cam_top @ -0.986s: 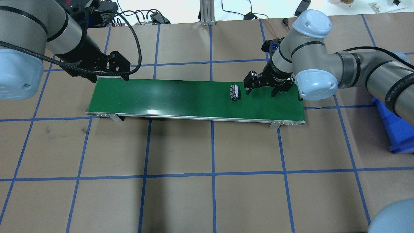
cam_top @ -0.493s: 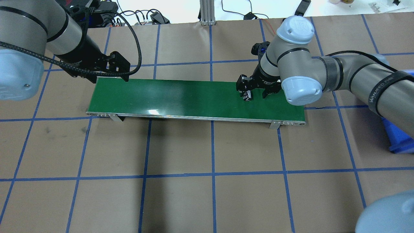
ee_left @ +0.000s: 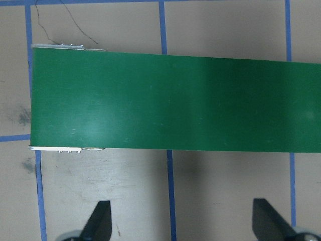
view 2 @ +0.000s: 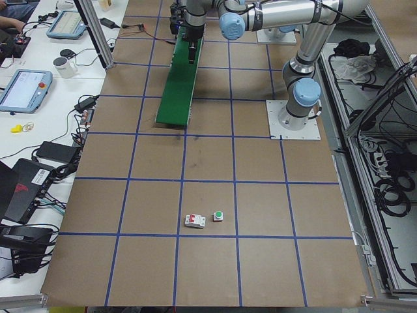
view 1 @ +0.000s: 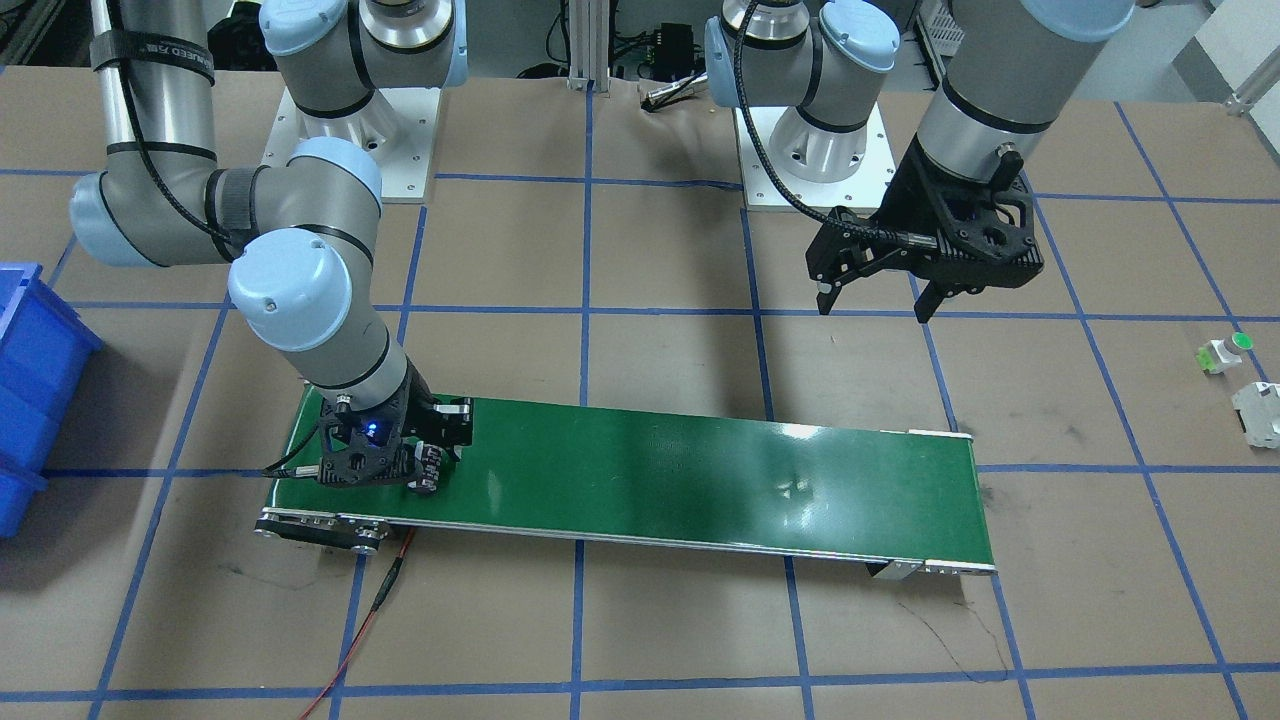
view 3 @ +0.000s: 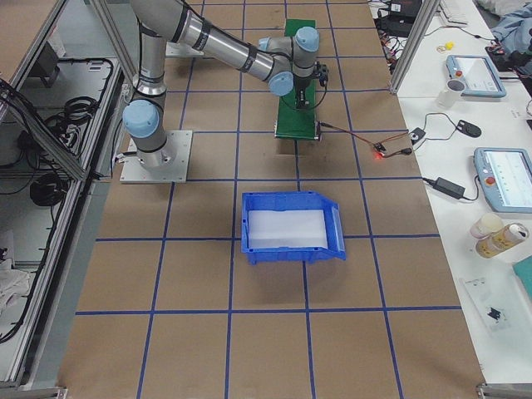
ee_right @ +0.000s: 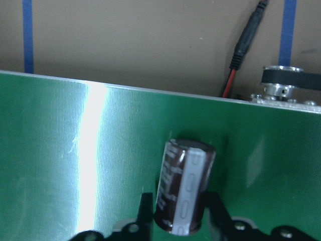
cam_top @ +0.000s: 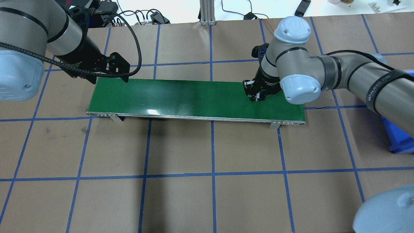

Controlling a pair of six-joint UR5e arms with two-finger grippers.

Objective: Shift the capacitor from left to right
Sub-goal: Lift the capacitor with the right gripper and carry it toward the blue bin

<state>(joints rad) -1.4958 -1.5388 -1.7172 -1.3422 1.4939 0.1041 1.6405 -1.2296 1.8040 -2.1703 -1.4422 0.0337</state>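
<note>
The capacitor (ee_right: 183, 193), a stubby dark brown cylinder with a pale grey stripe, lies on the green conveyor belt (cam_top: 181, 97) near its right end. My right gripper (cam_top: 257, 96) is down on the belt and shut on the capacitor, with a finger on each side in the right wrist view (ee_right: 180, 223). It also shows in the front-facing view (view 1: 430, 478). My left gripper (cam_top: 111, 75) is open and empty, above the table just behind the belt's left end. Its fingers (ee_left: 98, 221) show wide apart in the left wrist view.
A blue bin (cam_top: 397, 136) stands on the table beyond the belt's right end. A white part with a green cap (view 1: 1225, 350) and a light grey boxy part (view 1: 1258, 410) lie far off on my left. A red cable (view 1: 380, 600) trails from the belt's motor end.
The capacitor moved right along the belt. My right gripper moved left to meet it, came down around it and shut on it. The left arm has not moved.
</note>
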